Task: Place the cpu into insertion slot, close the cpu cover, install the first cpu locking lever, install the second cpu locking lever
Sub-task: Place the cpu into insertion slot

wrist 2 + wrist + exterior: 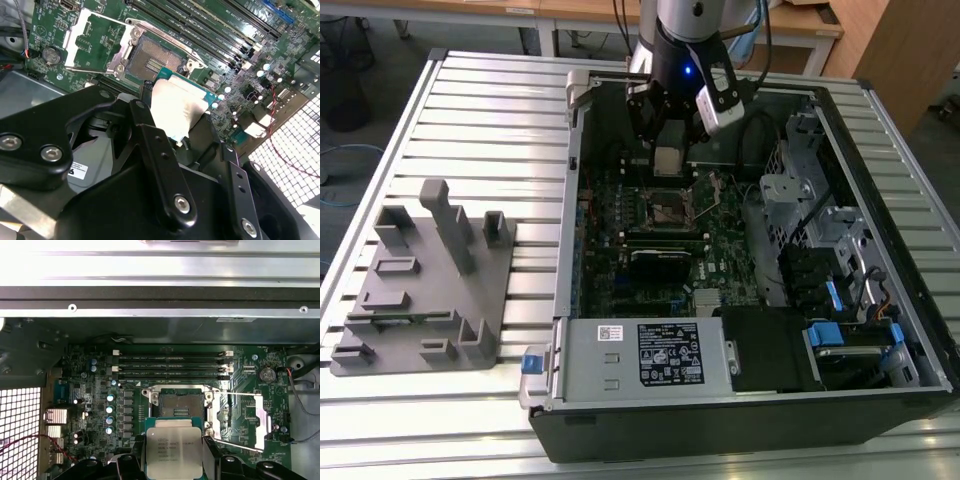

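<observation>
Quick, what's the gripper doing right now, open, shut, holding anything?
The gripper is shut, holding the cpu.

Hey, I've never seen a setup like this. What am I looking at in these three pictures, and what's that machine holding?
It's a robot arm working over an open computer case that lies on a slatted table. The exterior view watches from off the arm. Both wrist views come from cameras riding on the arm and show the green circuit board. The gripper is shut on the cpu, a small silver square chip, held over the board near the insertion slot. The cpu cover lies open beside the slot. A grey parts holder sits toward the exterior view's left.
</observation>
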You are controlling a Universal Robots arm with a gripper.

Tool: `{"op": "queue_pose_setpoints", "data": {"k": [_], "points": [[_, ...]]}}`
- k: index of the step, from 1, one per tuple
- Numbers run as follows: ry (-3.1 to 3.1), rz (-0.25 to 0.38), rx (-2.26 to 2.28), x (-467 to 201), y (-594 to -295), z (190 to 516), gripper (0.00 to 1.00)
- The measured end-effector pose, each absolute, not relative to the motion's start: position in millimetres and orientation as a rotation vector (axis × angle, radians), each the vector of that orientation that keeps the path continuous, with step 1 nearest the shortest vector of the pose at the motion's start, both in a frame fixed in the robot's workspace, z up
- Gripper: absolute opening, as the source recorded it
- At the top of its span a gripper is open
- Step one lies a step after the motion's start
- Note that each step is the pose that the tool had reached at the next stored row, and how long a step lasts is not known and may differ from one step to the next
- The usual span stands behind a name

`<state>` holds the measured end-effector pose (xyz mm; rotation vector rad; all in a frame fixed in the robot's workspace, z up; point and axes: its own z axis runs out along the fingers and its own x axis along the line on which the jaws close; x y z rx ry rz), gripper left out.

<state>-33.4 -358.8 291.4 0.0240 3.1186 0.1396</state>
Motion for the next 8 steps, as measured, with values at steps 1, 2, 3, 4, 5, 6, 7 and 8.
{"op": "queue_pose_setpoints", "data": {"k": [1, 2, 3, 4, 5, 6, 7, 8], "points": [[3.119, 0.14, 0.024, -33.3, -358.8, 291.4, 0.54], [3.119, 0.14, 0.024, -33.1, -358.7, 291.4, 0.54], [3.119, 0.14, 0.024, -32.8, -358.7, 291.4, 0.54], [3.119, 0.14, 0.024, -32.8, -358.7, 291.4, 0.54], [3.119, 0.14, 0.024, -32.8, -358.7, 291.4, 0.54], [3.119, 0.14, 0.024, -32.8, -358.7, 291.4, 0.54], [3.119, 0.14, 0.024, -32.8, -358.7, 291.2, 0.54], [3.119, 0.139, 0.024, -32.8, -358.7, 291.1, 0.54]]}}
